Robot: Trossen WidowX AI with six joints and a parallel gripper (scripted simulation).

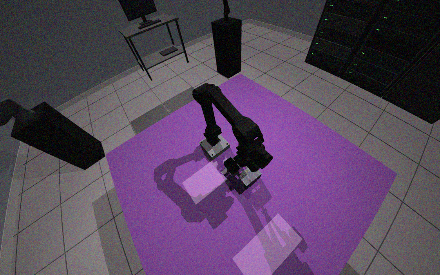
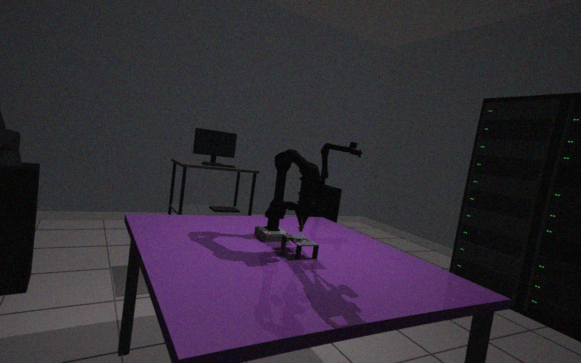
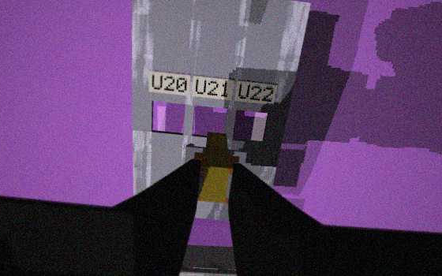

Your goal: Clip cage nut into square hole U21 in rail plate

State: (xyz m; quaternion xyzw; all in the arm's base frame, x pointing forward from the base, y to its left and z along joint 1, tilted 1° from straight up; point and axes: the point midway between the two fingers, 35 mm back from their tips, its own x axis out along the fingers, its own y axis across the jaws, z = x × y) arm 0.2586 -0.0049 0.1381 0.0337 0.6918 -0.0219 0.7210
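Dim light leaves the plain grey walls in gloom above a floor of pale square tiles with dark joints. At the far side, a slim-legged desk carries a dark monitor. Tall black server cabinets dotted with tiny green lights stand at the right. Paler rectangular patches brighten the purple tabletop.

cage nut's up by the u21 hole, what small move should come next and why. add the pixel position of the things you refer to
Probably a small shift toward the U21 label [image 3: 211, 87], before lowering: in the wrist view the cage nut [image 3: 215, 183], pinched in the gripper [image 1: 226, 169] [image 2: 300, 221] [image 3: 215, 171], shows mostly on the near side of the U21 hole [image 3: 210, 120], roughly in line with it sideways, and the exterior view shows it above the rail plate [image 2: 307, 242].
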